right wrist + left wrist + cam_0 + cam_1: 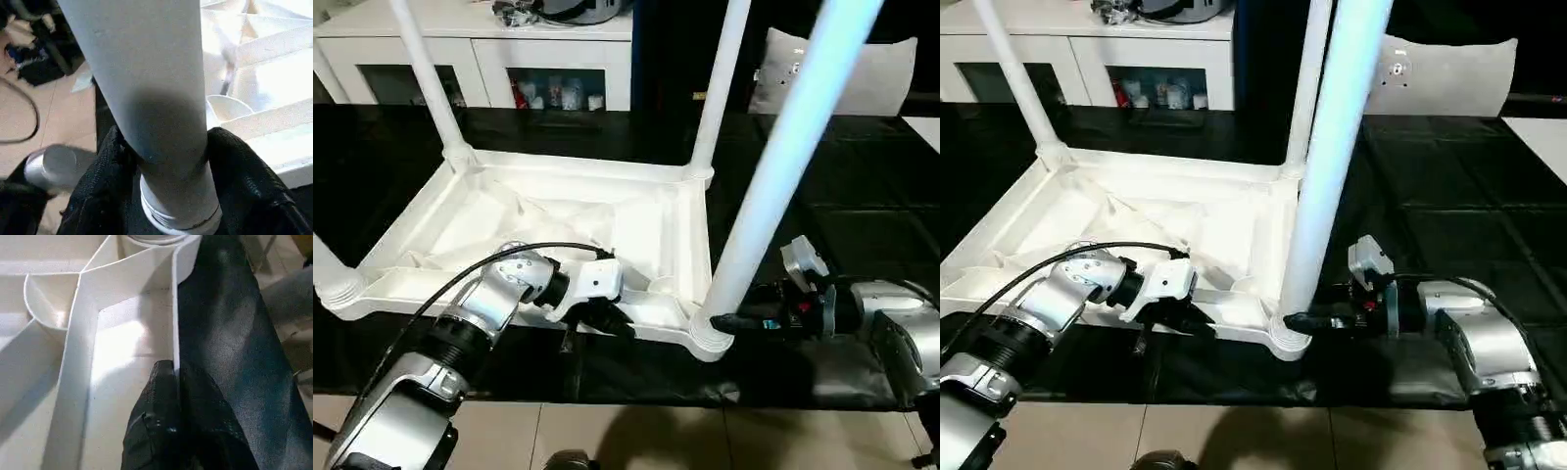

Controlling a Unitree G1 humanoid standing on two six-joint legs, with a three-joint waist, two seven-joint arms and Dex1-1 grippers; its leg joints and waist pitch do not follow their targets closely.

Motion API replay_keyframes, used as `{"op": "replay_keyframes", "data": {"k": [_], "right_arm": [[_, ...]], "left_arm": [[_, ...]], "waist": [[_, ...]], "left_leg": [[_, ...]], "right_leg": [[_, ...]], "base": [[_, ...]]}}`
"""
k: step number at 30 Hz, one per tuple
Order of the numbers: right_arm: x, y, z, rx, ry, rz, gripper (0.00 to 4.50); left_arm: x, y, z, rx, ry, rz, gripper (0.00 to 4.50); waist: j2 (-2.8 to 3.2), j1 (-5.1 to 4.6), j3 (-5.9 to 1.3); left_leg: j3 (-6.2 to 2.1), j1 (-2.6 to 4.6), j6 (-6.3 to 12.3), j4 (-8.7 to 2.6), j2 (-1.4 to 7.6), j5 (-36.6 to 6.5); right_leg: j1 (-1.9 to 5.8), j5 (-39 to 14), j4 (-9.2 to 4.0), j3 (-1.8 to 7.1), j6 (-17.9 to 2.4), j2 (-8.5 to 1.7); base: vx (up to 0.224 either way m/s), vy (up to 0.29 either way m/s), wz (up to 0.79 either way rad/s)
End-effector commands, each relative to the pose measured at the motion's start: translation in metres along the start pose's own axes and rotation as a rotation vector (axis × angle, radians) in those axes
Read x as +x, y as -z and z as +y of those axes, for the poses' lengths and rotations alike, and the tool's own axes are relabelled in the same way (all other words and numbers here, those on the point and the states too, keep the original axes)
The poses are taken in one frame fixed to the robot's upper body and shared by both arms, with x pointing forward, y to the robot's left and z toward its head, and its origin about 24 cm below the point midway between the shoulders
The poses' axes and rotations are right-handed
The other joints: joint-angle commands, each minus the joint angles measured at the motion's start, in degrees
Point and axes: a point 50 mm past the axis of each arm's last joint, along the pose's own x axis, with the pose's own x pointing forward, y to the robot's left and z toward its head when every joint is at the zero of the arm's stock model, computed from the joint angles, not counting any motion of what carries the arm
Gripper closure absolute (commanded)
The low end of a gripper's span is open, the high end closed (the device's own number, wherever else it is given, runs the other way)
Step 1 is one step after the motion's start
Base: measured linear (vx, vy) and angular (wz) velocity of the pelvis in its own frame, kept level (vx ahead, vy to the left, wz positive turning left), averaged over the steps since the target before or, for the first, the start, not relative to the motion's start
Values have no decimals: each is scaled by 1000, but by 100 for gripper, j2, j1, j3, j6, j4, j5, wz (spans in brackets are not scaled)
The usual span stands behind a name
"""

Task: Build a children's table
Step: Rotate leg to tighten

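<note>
Black-covered table (862, 196), cover creased. Beyond its far edge: white cabinet (489, 54) with glass doors, small items inside, clutter (524, 12) on top. White cushion (1449, 73) at far right corner. Beige tiled floor (636, 436) along near edge.

White plastic top (558, 215), smooth with a slight sheen, ribbed underside up. Four white tube legs, smooth and faintly glossy; near right leg (773, 176) catching bluish light. Black covering on work table (862, 196), matt, creased and faintly shiny in patches. Silver forearms, brushed-metal look, left arm (480, 313) with glossy black cable. Black fingers of left gripper (176, 382) and right gripper (161, 161), textured and slightly glossy. Far cabinet (480, 49), smooth white with glass doors.
</note>
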Motion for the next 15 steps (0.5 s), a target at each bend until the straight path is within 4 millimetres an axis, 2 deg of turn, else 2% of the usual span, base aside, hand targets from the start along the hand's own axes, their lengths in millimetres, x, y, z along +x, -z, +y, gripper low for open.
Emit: {"op": "replay_keyframes", "data": {"k": [1,2,3,4,5,8,9,10,11,12,14,15], "right_arm": [[17,-3,2,15,12,-46,256],[18,-4,1,16,26,-50,256],[28,-7,-7,15,155,-87,256],[28,-7,-7,15,155,-87,256],[36,-8,-14,30,254,-110,257],[48,-10,-26,86,428,-143,258],[50,-11,-28,107,462,-150,259],[53,-11,-31,126,499,-151,259],[60,-14,-37,166,607,-187,259],[63,-18,-42,175,678,-227,259],[64,-22,-47,180,758,-264,259],[64,-22,-47,182,765,-267,259]], "left_arm": [[8,-12,5,-6,-66,-49,450],[8,-13,5,-10,-71,-52,450],[13,-17,8,-44,-112,-75,450],[13,-17,8,-44,-112,-75,450],[19,-21,11,-78,-153,-98,450],[31,-29,18,-139,-244,-123,450],[33,-31,20,-154,-268,-125,450],[35,-33,22,-170,-296,-134,450],[43,-43,30,-234,-400,-165,450],[47,-48,34,-263,-440,-181,450],[51,-51,35,-279,-464,-191,450],[52,-53,35,-276,-471,-193,450]], "waist": [[-100,-42,-364],[-82,-76,-355],[-87,-106,-339],[-86,-128,-318],[-98,-180,-308],[-86,-327,-302],[-84,-423,-311],[-84,-432,-321],[-94,-484,-331],[-72,-504,-359],[-78,-510,-371],[-92,-489,-403]], "left_leg": [[-247,92,377,-386,581,-663],[-246,98,313,-390,558,-757],[-241,117,257,-396,551,-838],[-247,132,217,-403,539,-912],[-254,135,141,-401,509,-989],[-297,178,43,-419,541,-1207],[-309,168,40,-425,540,-1247],[-297,170,70,-422,532,-1209],[-292,135,110,-435,535,-1037],[-297,129,107,-427,545,-888],[-290,112,146,-419,527,-757],[-274,59,277,-405,495,-473]], "right_leg": [[279,-2053,-523,487,-44,-798],[279,-2258,-556,468,-5,-795],[265,-2460,-598,467,65,-788],[250,-2610,-632,443,91,-784],[283,-2873,-679,401,212,-794],[270,-2995,-730,372,241,-795],[305,-2913,-730,378,223,-808],[306,-2839,-731,393,215,-816],[319,-2564,-681,420,130,-802],[314,-2309,-649,438,-9,-815],[322,-2125,-626,455,-82,-823],[373,-1787,-556,484,-130,-824]], "base": [[0,0,0],[0,0,0],[0,0,0],[0,0,0],[0,0,0],[0,0,0],[0,0,0],[0,0,0],[0,0,0],[0,0,0],[0,0,0],[0,0,0]]}}
